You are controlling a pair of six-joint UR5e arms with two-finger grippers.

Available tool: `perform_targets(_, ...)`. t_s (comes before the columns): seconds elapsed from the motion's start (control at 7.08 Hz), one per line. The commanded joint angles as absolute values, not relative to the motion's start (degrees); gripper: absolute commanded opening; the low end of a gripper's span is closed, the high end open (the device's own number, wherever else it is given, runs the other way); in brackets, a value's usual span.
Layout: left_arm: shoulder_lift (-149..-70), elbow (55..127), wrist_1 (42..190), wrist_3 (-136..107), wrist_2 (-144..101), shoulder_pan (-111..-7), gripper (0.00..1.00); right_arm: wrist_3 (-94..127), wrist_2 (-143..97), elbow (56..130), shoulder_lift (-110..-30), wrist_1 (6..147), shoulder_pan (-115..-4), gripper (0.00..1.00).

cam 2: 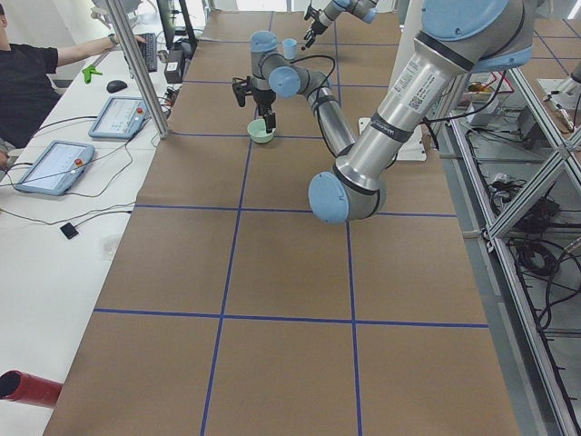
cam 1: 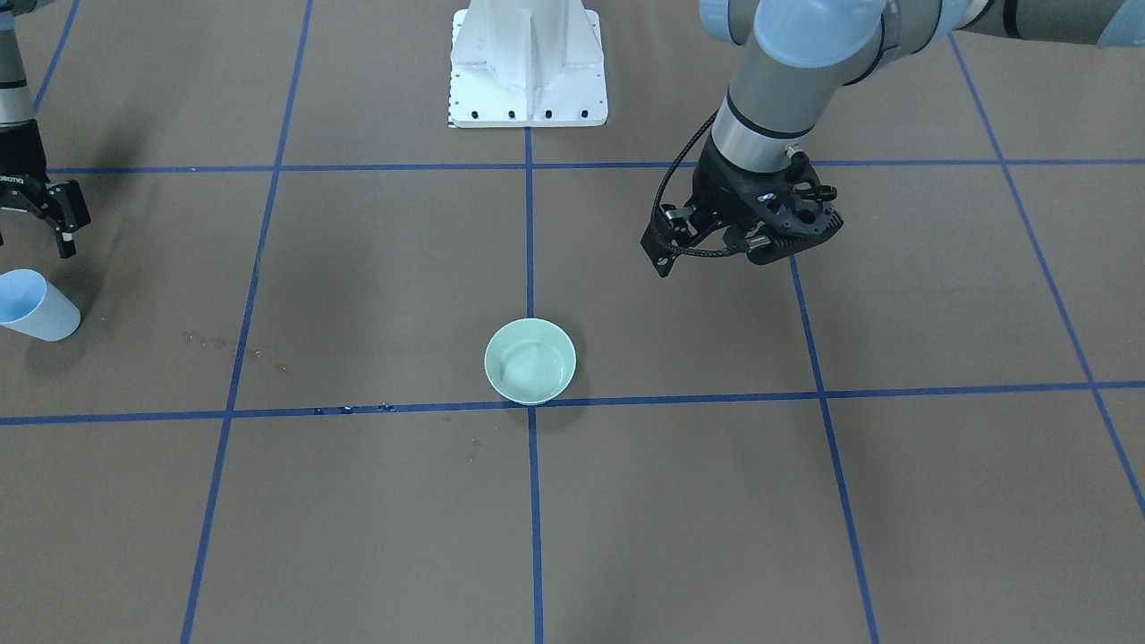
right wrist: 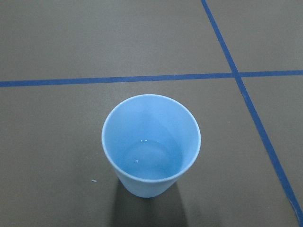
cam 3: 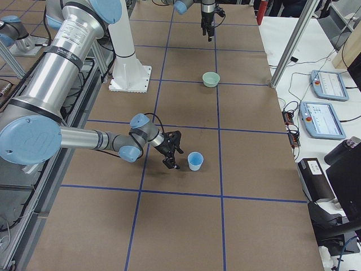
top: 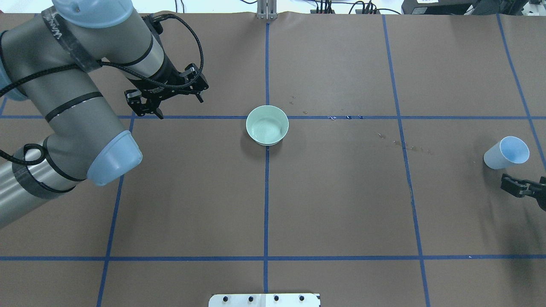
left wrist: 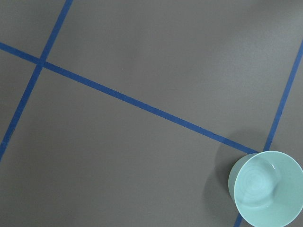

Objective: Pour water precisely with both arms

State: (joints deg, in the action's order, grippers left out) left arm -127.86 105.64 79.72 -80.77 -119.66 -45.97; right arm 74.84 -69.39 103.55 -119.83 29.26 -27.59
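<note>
A mint-green bowl [cam 1: 530, 360] [top: 267, 125] stands at the table's middle on a blue tape cross, with faint ripples of water [left wrist: 258, 187] in it. A light blue cup [top: 506, 152] [cam 1: 36, 306] stands upright at the robot's right. A little water [right wrist: 151, 158] glints at its bottom. My left gripper [top: 179, 106] [cam 1: 769, 246] is open and empty, raised above the table well to the left of the bowl. My right gripper [top: 512, 186] [cam 3: 172, 152] is open and empty, just beside the cup and apart from it.
Small wet drops [top: 405, 147] lie on the brown paper between bowl and cup. The white pedestal [cam 1: 528, 67] stands at the robot's side. An operator [cam 2: 27, 82] and tablets [cam 2: 54, 166] are beyond the far table edge.
</note>
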Motion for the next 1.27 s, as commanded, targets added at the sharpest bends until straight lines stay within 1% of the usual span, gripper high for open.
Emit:
perform_targets(0.0,-127.4,105.6,79.7,-80.7,-119.6,-46.0,1.00,75.2,-62.5,100.1,-119.8,23.2,-24.7,0.99)
perform_targets(0.28,-127.0,105.6,79.8,-80.7,-119.6,-46.0,1.00,75.4,-57.3,98.3,-119.3,22.7,-22.2,0.99)
perform_targets(0.71,-126.5,105.6,79.8,-80.8,-119.6,-46.0,1.00,75.3,-53.0,98.1,-119.0,22.7,-20.7,0.99)
perform_targets(1.13,-126.5,105.6,79.8,-80.8,-119.5,-46.1,1.00,74.2,-50.5,94.9,-117.3,17.8,-19.5,0.99)
